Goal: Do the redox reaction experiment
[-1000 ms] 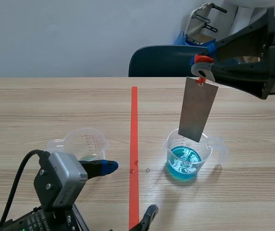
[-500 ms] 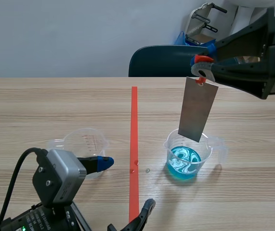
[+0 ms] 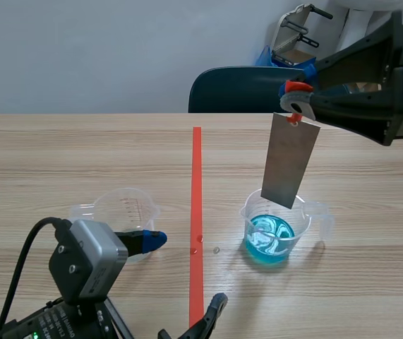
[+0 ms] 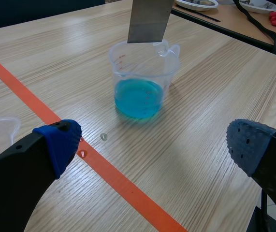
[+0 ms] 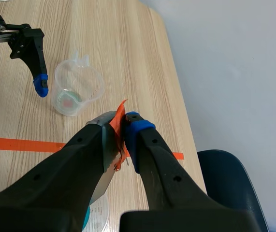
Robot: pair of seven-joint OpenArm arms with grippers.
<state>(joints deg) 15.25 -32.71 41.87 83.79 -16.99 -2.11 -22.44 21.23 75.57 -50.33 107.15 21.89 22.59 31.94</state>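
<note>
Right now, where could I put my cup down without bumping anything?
The far wooden table beyond both beakers is bare, either side of the orange-red tape line. Crowded: the clear beaker of blue liquid under the hanging grey metal plate, and the second clear plastic beaker by the left jaws.

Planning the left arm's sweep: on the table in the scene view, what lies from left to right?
Empty clear plastic measuring cup, orange-red tape line, small droplet, clear plastic measuring cup holding blue liquid.

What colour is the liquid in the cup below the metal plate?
The liquid is bright blue; clearest in left wrist view.
</note>
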